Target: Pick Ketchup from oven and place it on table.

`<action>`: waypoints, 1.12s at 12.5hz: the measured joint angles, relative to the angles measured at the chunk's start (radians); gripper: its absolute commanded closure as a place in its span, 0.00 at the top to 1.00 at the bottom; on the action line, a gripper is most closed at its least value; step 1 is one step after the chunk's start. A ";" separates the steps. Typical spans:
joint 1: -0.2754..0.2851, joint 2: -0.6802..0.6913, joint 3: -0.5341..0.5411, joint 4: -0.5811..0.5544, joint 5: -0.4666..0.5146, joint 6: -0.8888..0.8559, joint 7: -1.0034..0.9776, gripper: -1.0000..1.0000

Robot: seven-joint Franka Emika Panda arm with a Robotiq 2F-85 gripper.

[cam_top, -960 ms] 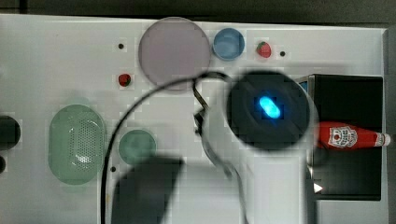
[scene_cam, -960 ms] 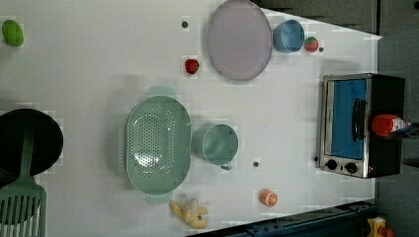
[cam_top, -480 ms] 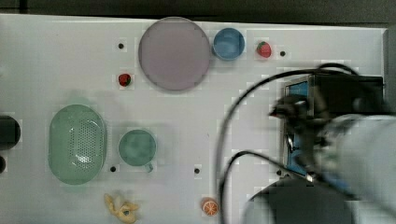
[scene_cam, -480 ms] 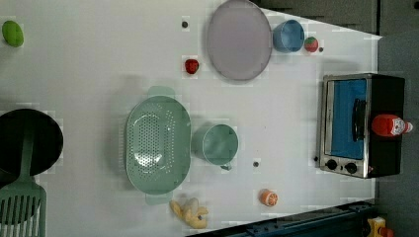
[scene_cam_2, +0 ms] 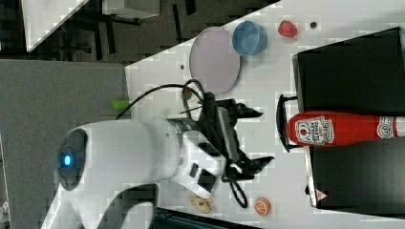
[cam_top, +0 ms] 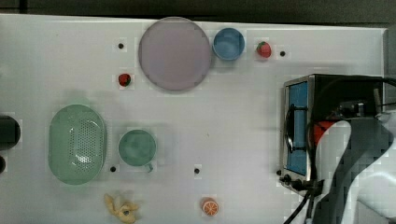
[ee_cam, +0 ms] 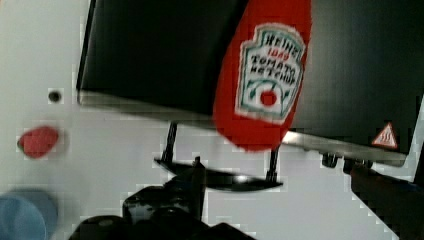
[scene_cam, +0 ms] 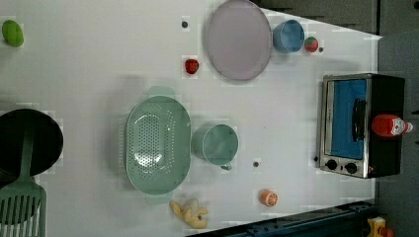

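The red Ketchup [scene_cam_2: 334,129] bottle, with its white label and cap, lies on its side across the oven's black top [scene_cam_2: 348,62]; its base juts past the front edge above the door handle. It also appears as the Ketchup [scene_cam: 390,126] and the Ketchup [ee_cam: 265,75]. The oven [cam_top: 299,93] stands at the top view's right edge of the white table [cam_top: 233,116], its blue glass door closed. My gripper [scene_cam_2: 262,137] hovers high over the front of the oven, above the bottle's base. It is open, fingers spread wide, with nothing between them.
A lilac plate [cam_top: 173,52], a blue bowl [cam_top: 229,43] and two strawberries [cam_top: 264,49] lie along the top view's upper part. A green colander [cam_top: 77,143], green cup [cam_top: 137,147], orange half [cam_top: 209,206] and banana [cam_top: 121,207] sit lower left. A black pan [scene_cam: 24,143] is at the left view's left edge.
In the top view my arm has swung from the table's middle to the right, over the oven. The Ketchup has stayed in place on the oven top.
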 measured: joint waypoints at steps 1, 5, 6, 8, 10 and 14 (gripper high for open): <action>-0.010 0.021 -0.023 -0.003 -0.005 0.036 0.000 1.00; -0.027 0.124 -0.072 0.013 0.097 0.122 0.000 1.00; -0.028 0.175 -0.089 0.018 0.157 0.151 0.000 1.00; -0.045 0.236 -0.084 0.009 0.178 0.181 0.000 1.00; -0.055 0.256 -0.065 0.015 0.215 0.182 0.002 1.00; -0.047 0.258 -0.077 0.006 0.213 0.197 0.005 0.63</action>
